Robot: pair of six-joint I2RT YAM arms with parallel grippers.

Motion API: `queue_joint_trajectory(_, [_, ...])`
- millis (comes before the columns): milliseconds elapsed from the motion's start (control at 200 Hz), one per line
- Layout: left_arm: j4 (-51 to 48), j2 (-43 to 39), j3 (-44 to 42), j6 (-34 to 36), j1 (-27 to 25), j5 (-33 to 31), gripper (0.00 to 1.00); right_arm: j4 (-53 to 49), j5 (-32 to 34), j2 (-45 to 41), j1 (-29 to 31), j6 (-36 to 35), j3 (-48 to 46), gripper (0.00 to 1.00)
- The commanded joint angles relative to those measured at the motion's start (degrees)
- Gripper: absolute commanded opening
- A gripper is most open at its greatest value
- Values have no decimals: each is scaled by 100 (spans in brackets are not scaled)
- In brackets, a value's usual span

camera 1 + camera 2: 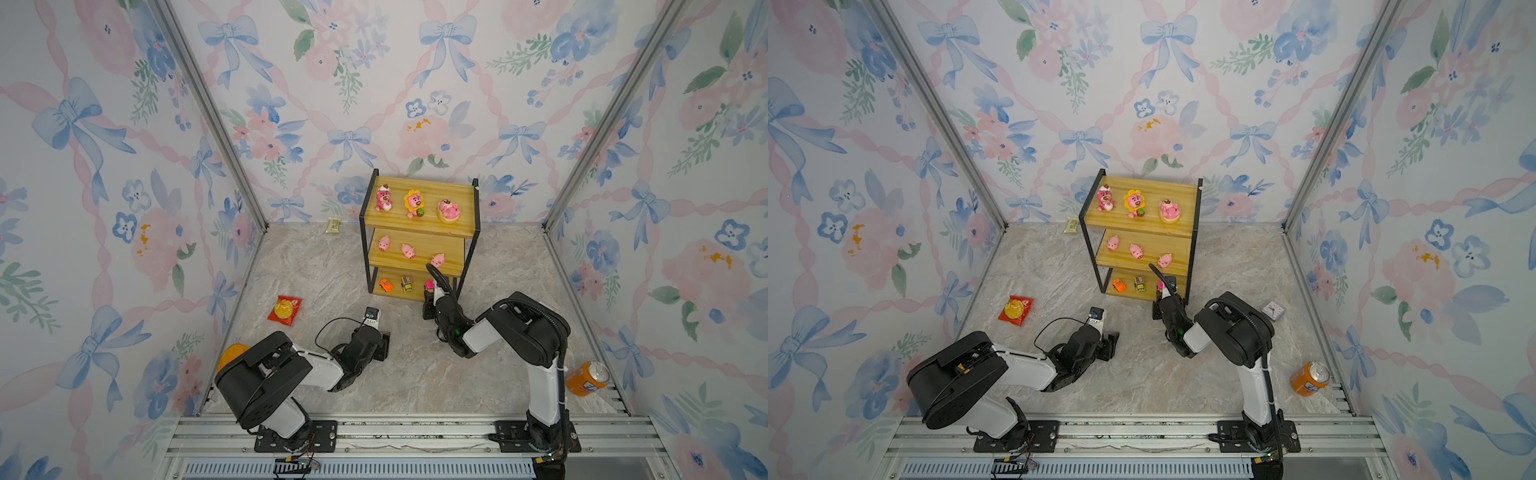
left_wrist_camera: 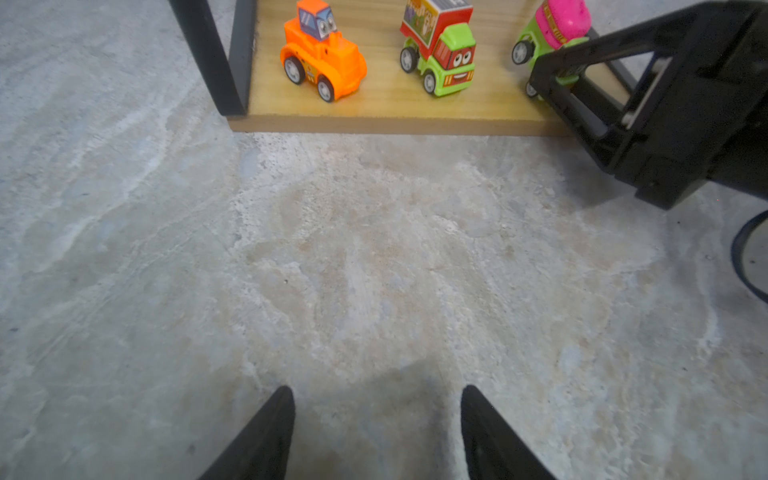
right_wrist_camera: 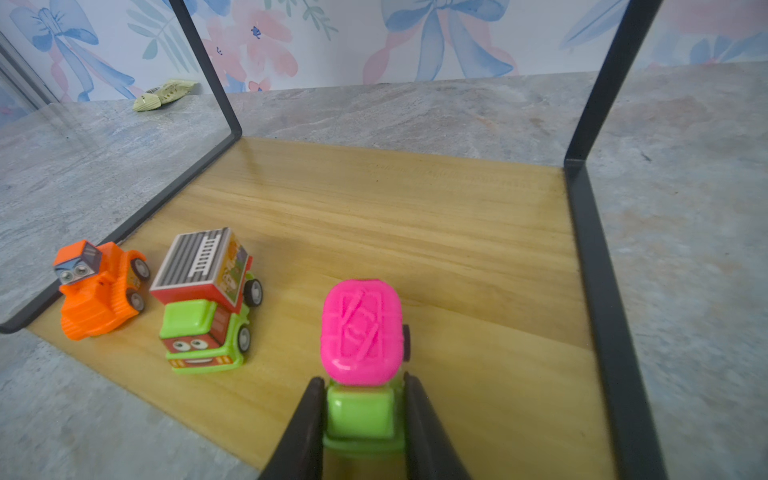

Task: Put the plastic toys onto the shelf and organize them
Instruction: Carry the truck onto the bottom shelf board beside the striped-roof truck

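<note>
Pink-and-green plastic toy car (image 3: 361, 332), frame bottom centre, clamped by right gripper (image 3: 362, 377) at lowest board of yellow wooden shelf (image 3: 415, 216): seat wheels flat before releasing. Left gripper (image 2: 377, 387) spread, empty.

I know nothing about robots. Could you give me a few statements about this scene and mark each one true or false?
1. The right gripper is closed on the pink-and-green plastic toy car, at the bottom board of the three-tier yellow wooden shelf. True.
2. The three small pink plastic pigs sit on the top board. False: they are on the middle board; the three pink bear figurines are on top.
3. The left gripper holds the orange plastic toy car. False: it is open and empty above the grey marbled tabletop; that car stands on the bottom board.
4. The red snack packet lies on the tabletop, off the shelf. True.
</note>
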Motion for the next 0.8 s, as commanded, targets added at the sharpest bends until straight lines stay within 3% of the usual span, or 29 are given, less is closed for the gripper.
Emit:
queue_joint_trajectory(0, [-128, 90, 22, 74, -16, 59, 64, -256, 115, -51, -53, 99, 185, 21])
queue_joint_trajectory(795, [-101, 66, -3, 60, -16, 50, 65, -928, -47, -64, -150, 231, 488, 24])
